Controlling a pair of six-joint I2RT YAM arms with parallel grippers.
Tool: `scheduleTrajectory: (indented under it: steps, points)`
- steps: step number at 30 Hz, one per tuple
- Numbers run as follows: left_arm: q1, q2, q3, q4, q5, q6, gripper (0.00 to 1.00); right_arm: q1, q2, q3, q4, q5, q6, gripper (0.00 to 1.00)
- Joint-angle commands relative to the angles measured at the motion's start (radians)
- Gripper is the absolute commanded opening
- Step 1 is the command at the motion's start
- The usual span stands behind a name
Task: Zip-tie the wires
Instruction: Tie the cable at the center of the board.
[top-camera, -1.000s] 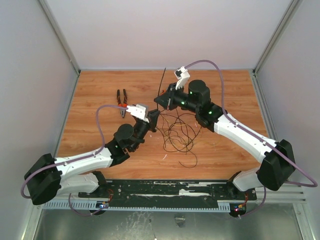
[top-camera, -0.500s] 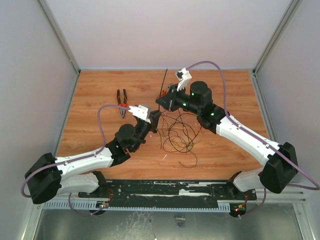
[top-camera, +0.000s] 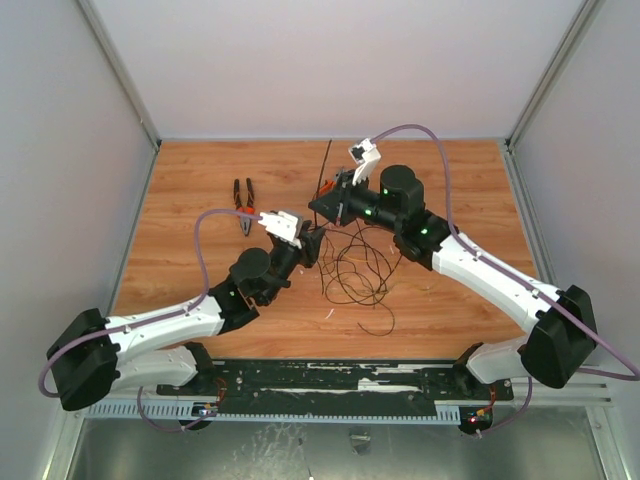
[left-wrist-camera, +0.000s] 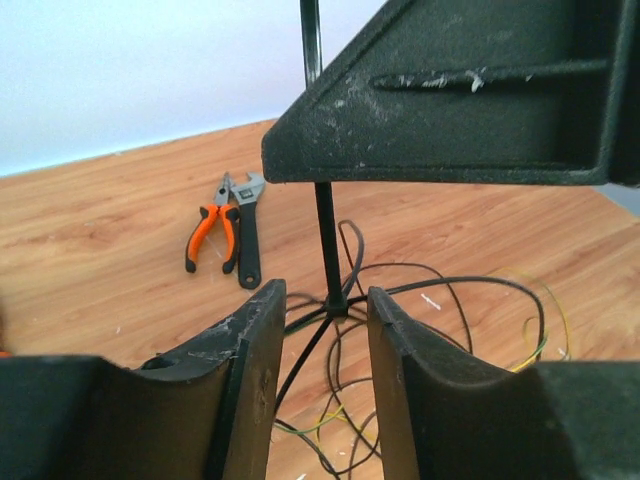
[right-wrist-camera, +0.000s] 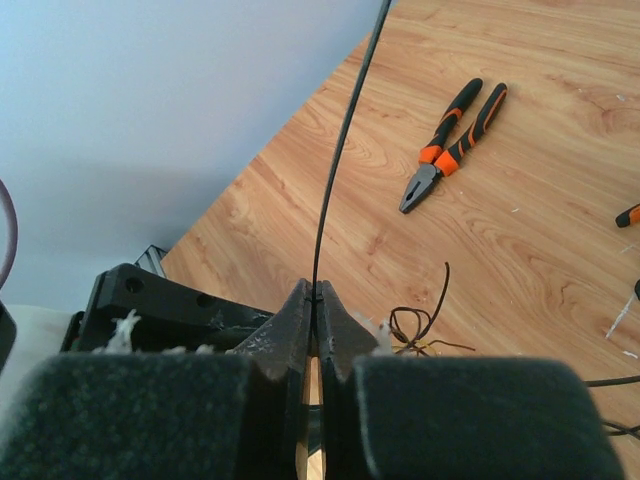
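The zip tie (left-wrist-camera: 326, 235) stands upright, and its head (left-wrist-camera: 337, 304) cinches several strands of the wires (left-wrist-camera: 440, 290) together. My right gripper (right-wrist-camera: 313, 292) is shut on the strip above the head, and the strip's free end (right-wrist-camera: 345, 130) rises past its fingertips. My left gripper (left-wrist-camera: 325, 295) is open, with the zip tie head and the gathered wires just beyond its fingertips and untouched by the pads. In the top view the right gripper (top-camera: 320, 205) hovers over the left edge of the wire tangle (top-camera: 358, 270), and the left gripper (top-camera: 314, 246) sits just below it.
Orange-handled pliers (top-camera: 243, 208) lie on the wooden table (top-camera: 200, 180) at the left, with a black wrench (left-wrist-camera: 247, 235) beside another pair behind the right gripper. Grey walls enclose the table on three sides. Lilac cables (top-camera: 200, 255) arch over both arms.
My left gripper has opened; it was nearly shut before. The right gripper has shifted slightly while keeping hold of the zip tie.
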Motion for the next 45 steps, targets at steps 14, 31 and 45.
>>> scheduleTrajectory:
  steps: [14, 31, 45]
  points:
    - [0.069, -0.213, 0.012, -0.102, 0.027, -0.014, 0.47, 0.025, 0.024, 0.003, 0.051, 0.005, -0.010, 0.00]
    - [0.076, -0.092, 0.032, -0.036, 0.097, -0.027, 0.45, 0.036, 0.025, -0.005, 0.069, 0.014, 0.009, 0.00]
    - [0.090, -0.062, 0.033, -0.007, 0.102, -0.031, 0.32, 0.041, 0.017, -0.013, 0.059, 0.041, -0.001, 0.00]
